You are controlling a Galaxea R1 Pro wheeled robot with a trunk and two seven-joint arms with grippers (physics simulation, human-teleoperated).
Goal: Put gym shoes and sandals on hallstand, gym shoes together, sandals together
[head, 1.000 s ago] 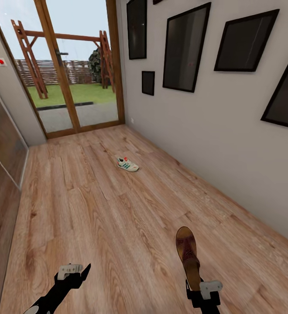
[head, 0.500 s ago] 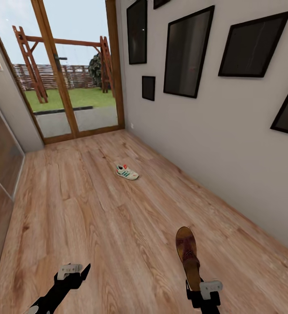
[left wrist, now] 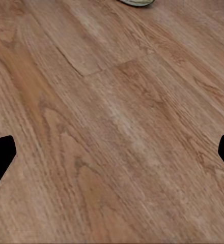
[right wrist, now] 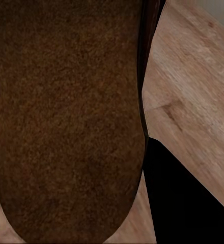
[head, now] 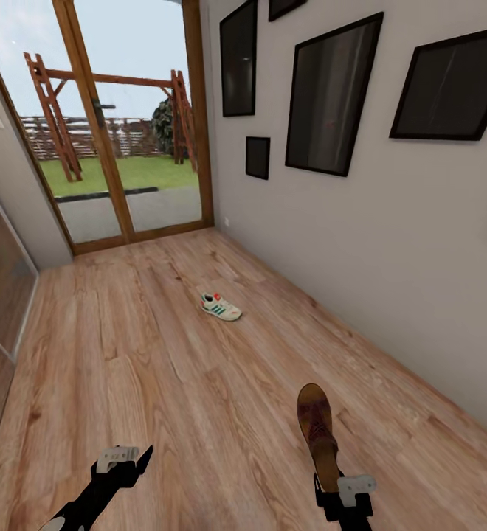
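My right gripper (head: 337,472) is clenched on 1 brown sandal (head: 317,431), held above the corridor floor (head: 162,369). My left gripper (head: 129,456) hangs released, holding nothing. 1 gym shoe (head: 220,307) lies on the floor, well ahead of the sandal, nearer the glass door (head: 125,125).

One dark brown sandal (head: 317,431) was held up off the corridor floor (head: 162,383), pointing away from the robot with its tan-brown footbed (right wrist: 66,117) facing up. One cream-white gym shoe (head: 220,307) with green side stripes and a red-orange tongue tab lay on its sole farther down the wood planks, well apart from the sandal and nearer the right-hand wall.
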